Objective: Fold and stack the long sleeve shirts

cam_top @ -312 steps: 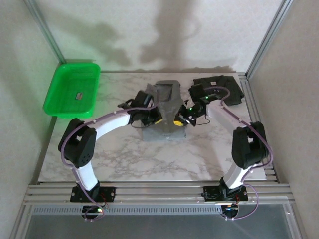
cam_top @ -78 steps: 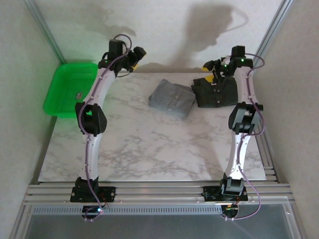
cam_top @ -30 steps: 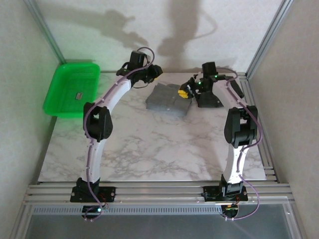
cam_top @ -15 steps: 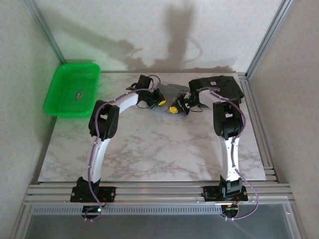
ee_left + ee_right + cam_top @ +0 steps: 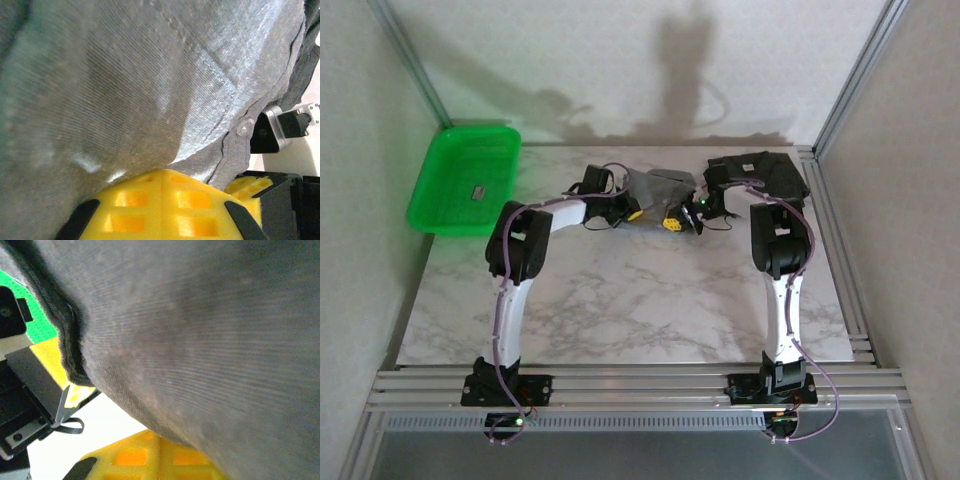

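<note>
**Long sleeve shirts: grey one folded and gripped, stacking left to do**

We see the grey shirt (image 5: pixel 660 184) lying as a folded bundle at the far middle of the surface (image 5: pixel 620 290), with its near edge bunched up. The charcoal shirt (image 5: pixel 770 175) sits just to its right at the far right corner, also in a compact heap. The two are close, perhaps touching at one edge, but neither lies on the other.

The left gripper (image 5: pixel 632 212) is at the near left edge of the grey shirt and the right gripper (image 5: pixel 672 221) is at its near right edge. In both wrist views grey cloth drapes tight over a yellow finger pad (image 5: pixel 160 202), and we judge both grippers clamped down on that fabric. A button (image 5: pixel 243 127) and a stitched placket edge show in the left wrist view.

By our reading, folding is largely done and stacking is what remains: one shirt has yet to go on top of the other. How tidy the charcoal fold is, we cannot tell from above.

We find a small light label on the charcoal shirt, but no readable brand or writing on either shirt. A small dark item (image 5: pixel 478 192) rests in the green tray (image 5: pixel 415 215) at the left, and any marking on it is too small to read.
</note>
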### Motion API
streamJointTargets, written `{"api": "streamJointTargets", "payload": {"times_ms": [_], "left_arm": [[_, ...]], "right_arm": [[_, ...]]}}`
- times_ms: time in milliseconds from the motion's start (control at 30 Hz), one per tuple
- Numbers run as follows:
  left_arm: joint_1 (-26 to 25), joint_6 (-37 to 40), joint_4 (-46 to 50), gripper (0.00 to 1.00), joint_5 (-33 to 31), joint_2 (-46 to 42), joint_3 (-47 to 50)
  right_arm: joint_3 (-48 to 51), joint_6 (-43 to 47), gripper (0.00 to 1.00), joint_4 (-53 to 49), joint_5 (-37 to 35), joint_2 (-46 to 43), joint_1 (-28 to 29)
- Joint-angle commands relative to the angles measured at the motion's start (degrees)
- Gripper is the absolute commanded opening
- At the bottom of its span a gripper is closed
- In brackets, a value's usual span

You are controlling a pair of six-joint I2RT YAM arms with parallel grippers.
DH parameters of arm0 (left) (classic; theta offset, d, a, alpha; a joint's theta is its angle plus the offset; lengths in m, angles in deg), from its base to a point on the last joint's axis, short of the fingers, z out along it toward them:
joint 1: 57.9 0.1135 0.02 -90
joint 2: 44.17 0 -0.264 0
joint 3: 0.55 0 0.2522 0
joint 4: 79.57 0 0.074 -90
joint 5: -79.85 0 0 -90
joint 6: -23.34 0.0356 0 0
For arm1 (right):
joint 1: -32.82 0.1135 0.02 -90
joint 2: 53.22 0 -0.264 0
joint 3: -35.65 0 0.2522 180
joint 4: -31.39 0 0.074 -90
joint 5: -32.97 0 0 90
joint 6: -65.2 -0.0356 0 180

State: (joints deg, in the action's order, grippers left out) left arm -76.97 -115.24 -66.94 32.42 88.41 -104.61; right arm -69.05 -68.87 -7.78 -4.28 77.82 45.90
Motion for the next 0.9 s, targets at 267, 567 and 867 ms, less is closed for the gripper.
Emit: {"api": "streamJointTargets", "payload": {"times_ms": [267, 567, 867], "left_arm": [[1.9, 3.2, 7.5, 0.32, -3.2, -4.7, -4.7], [1.5, 7.5, 19.3, 0.80, -9.8, -12.9, -14.8], [1.7, 21.4, 30.1, 0.84, -21.2, 2.2, -32.4]], "right_arm": [[-2.0, 7.3, 0.41, -16.5, -8.8, -3.8, -4.4], [-6.8, 15.3, 0.71, -30.2, -24.4, -16.9, -5.1], [-19.0, 17.5, 0.76, -24.0, -27.5, -3.0, -4.4]]}}
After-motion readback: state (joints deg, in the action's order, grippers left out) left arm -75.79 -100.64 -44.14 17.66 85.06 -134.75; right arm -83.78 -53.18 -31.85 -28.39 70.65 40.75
